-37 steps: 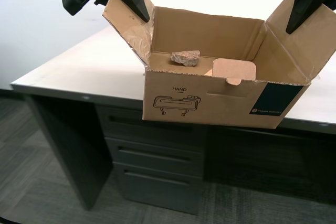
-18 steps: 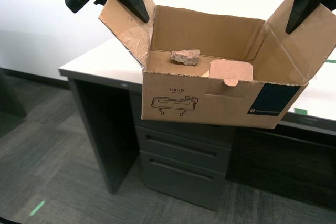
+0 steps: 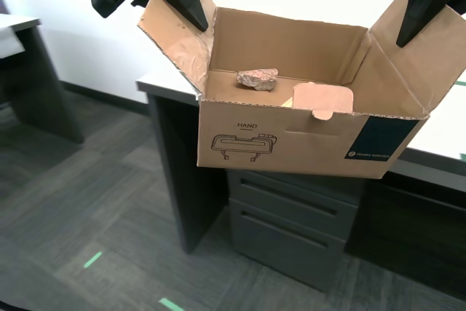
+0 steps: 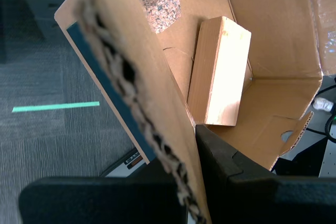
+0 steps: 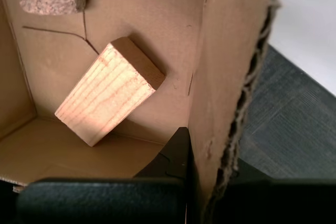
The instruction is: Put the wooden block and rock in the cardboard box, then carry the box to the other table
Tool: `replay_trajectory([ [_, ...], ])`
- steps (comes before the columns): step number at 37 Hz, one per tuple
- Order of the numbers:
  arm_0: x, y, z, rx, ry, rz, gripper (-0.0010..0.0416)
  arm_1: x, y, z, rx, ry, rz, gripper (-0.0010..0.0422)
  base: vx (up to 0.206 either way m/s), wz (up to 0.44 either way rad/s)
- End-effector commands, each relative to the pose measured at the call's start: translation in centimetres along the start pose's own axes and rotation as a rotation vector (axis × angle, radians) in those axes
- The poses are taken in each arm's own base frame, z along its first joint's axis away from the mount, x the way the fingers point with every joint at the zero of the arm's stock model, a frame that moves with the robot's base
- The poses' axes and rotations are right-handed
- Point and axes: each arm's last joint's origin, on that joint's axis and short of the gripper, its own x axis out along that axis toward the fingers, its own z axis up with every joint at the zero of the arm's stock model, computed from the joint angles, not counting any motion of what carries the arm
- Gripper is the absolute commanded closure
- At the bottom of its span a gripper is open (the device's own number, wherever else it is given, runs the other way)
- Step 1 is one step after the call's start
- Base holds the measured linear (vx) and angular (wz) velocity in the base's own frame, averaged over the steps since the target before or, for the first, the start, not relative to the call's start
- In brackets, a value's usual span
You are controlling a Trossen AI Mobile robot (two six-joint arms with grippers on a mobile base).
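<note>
The loading part looks done, and the carry is the step in hand. The cardboard box (image 3: 291, 136) hangs clear of the floor (image 3: 73, 194), held up by 2 side flaps, in front of the smooth off-white surface (image 3: 440, 132) with the dark drawers (image 3: 291, 216).

The rock (image 3: 257, 78) lies inside against the back wall. The wooden block (image 5: 107, 93) is on the box bottom nearer the front, apart from the rock. In the exterior view only a sliver of it shows behind the front tab.

My first hand (image 3: 191, 12) is closed on the flap at the exterior view's left, with 1 finger on each face of the cardboard. My second hand (image 3: 408, 28) is closed the same way on the flap at the exterior view's right, the side with the dark blue label. Both wrist views show the flap edge pinched tight between the fingers.

The cloth-covered table is only partly in view. A corner of it shows at the exterior view's left edge.

I judge the next move calls for the base to travel while both hands keep level and evenly spaced. Thin, frayed flaps bear the whole load, so any twist or spread could tear them or tip the box.
</note>
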Motion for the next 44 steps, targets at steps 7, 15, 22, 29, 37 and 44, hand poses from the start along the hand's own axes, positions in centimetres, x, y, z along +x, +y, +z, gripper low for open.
replay_trajectory([
  [7, -0.5, 0.3, -0.5, -0.027, 0.011, 0.072, 0.0407, 0.0, -0.1, 0.0, -0.003, 0.005, -0.013, 0.0413, -0.048, 0.272],
  [15, -1.2, 0.6, -0.8, -0.038, -0.022, 0.077, 0.0407, 0.0, -0.1, 0.0, 0.048, -0.002, -0.009, 0.0413, -0.045, 0.271],
  [22, -1.4, 0.6, -1.0, -0.022, -0.019, 0.077, 0.0406, -0.1, 0.0, -0.4, 0.124, 0.042, 0.001, 0.0413, -0.039, 0.253],
  [29, -2.1, 0.8, -1.4, -0.023, -0.046, 0.081, 0.0406, -0.1, 0.1, -0.5, 0.13, 0.048, 0.031, 0.0413, -0.029, 0.248],
  [37, -3.0, 1.0, -1.9, -0.041, -0.082, 0.086, 0.0407, -0.1, 0.2, -0.7, 0.11, 0.061, 0.034, 0.0413, -0.01, 0.257],
  [44, -3.7, 1.2, -2.6, -0.07, -0.105, 0.089, 0.0406, -0.1, 0.1, -0.7, 0.054, 0.06, 0.034, 0.0413, -0.003, 0.267],
])
